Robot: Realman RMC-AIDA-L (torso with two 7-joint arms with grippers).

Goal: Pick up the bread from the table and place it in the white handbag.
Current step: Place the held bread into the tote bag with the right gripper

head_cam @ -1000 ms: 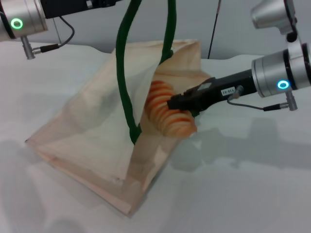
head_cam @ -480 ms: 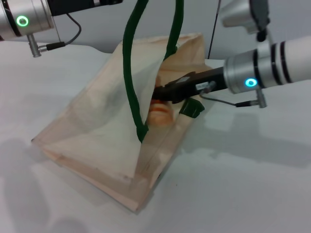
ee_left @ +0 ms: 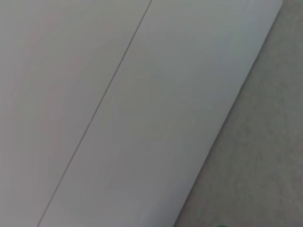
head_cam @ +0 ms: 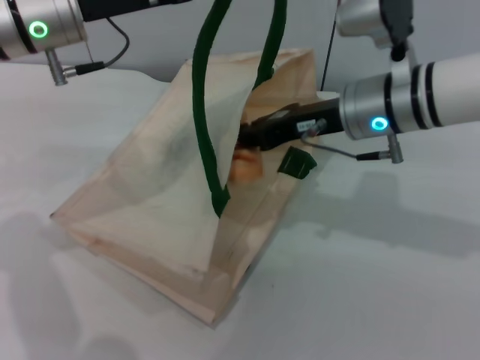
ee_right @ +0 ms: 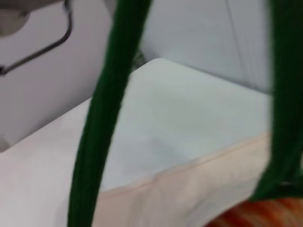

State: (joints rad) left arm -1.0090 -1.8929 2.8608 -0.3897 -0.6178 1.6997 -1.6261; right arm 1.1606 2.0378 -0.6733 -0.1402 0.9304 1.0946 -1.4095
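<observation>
Head view: right gripper reaches inside white handbag with bread at its tip, grip not discernible; release and withdrawal remain.

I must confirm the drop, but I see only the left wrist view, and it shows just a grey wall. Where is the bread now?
Observer: The bread is inside the mouth of the white handbag; only a small orange part shows.
Operator: Where is the right gripper?
Observer: The right gripper reaches into the bag opening, just above the bread; its fingers are hidden by the fabric.
Operator: What keeps the bag open?
Observer: The green handle is pulled upward, out of the head view, beside the left arm.
</observation>
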